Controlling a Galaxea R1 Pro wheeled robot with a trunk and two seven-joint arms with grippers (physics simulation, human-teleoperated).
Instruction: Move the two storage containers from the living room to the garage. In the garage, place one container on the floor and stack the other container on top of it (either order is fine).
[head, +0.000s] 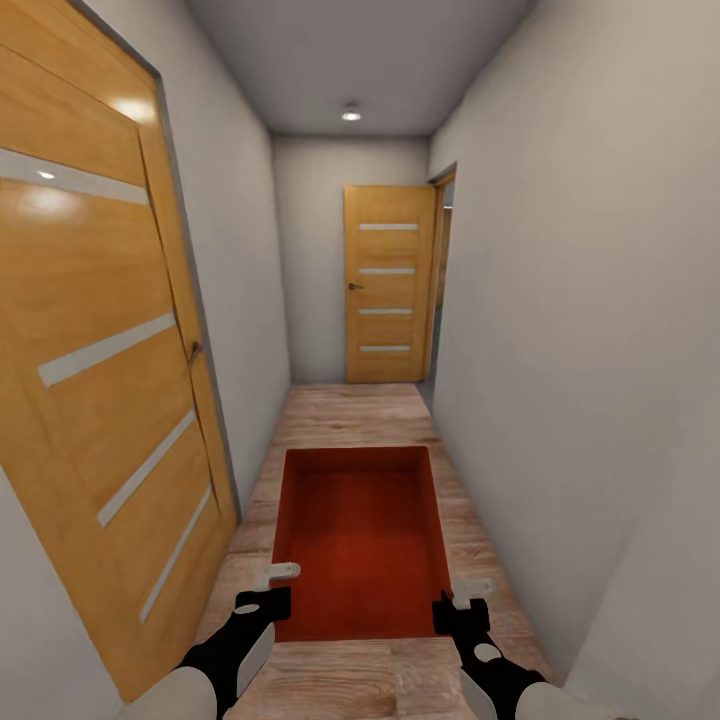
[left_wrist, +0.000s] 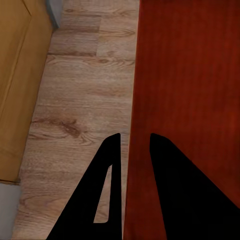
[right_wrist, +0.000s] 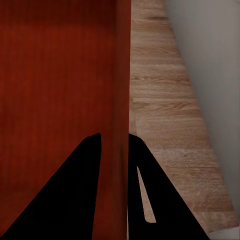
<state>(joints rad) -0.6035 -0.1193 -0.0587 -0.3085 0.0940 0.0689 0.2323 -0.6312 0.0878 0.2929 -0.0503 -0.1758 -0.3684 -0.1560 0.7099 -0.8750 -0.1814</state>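
Corridor with wood-plank floor (head: 350, 415), wooden door (head: 388, 298) at far end. Orange-red container (head: 358, 545) carried low ahead, between both arms. Left pincer (left_wrist: 134, 142) clamped on its left wall, right pincer (right_wrist: 115, 140) clamped on its right wall.

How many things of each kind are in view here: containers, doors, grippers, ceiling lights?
Orange-red storage containers: 1, held by both side walls
Wooden doors: 2, near left door and far door
Grippers: 2, left gripper and right gripper
Ceiling lights: 1
Total: 6
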